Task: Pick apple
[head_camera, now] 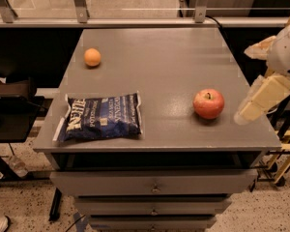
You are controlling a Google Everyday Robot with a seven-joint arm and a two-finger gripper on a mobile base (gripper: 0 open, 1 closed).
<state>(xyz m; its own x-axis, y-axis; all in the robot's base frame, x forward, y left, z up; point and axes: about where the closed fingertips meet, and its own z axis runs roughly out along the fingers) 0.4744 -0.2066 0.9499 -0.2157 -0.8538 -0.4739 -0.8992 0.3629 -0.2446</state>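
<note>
Light: dim, warm, overhead
Shadow: soft, beneath apple [208,103]
Sheen: faint on tabletop [159,66]
Gripper [246,111]: right edge, brightly lit
</note>
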